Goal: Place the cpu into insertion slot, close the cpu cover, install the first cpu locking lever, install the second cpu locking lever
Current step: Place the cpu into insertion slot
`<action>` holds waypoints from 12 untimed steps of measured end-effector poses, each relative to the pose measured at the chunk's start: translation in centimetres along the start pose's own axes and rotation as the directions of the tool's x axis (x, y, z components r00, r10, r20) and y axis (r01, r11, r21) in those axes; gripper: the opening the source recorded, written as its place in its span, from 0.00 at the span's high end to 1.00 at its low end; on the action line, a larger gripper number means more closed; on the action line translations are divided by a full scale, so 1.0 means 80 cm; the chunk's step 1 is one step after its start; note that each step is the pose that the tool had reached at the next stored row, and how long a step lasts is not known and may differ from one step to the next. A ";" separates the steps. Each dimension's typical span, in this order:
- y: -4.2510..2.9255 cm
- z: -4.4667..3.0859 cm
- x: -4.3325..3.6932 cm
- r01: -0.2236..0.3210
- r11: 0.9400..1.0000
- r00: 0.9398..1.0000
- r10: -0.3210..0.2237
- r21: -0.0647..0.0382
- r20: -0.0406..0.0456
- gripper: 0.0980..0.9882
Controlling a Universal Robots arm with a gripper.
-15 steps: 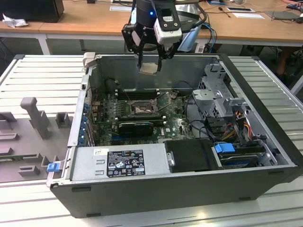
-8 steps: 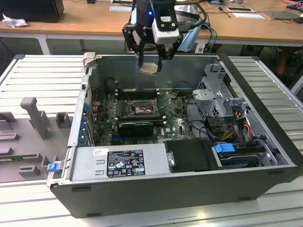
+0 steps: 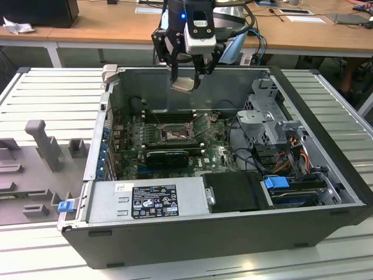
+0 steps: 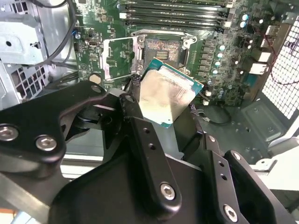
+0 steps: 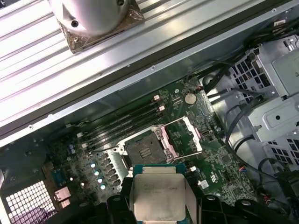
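My gripper hangs above the open computer case, shut on the cpu, which it holds by two opposite edges. In both wrist views the cpu shows its silver-grey top and green edge between the black fingers. Below it on the green board lies the insertion slot, dark-centred and bare. The cpu cover is swung open beside the slot. The cpu is well above the slot, not touching it.
Long black memory slots run behind the socket and a black card lies in front of it. A power supply, a drive cage and cables crowd the case. Grey fixtures stand at the exterior view's left.
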State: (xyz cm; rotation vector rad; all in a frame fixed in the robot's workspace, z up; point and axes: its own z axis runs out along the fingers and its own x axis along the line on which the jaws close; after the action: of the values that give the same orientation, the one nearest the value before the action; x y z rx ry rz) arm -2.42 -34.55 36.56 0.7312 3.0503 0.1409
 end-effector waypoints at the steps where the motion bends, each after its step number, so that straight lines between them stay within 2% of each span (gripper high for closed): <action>1: 0.0000 0.0000 0.000 -0.009 1.000 1.000 0.009 0.000 0.001 0.52; 6: 0.0000 0.0000 0.000 -0.055 0.998 0.998 0.055 -0.001 0.005 0.52; 12: 0.0000 0.0000 0.000 -0.110 0.994 0.994 0.110 -0.003 0.010 0.52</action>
State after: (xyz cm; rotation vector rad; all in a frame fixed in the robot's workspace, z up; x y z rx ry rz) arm -2.43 -34.55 36.56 0.8967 3.0006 0.1402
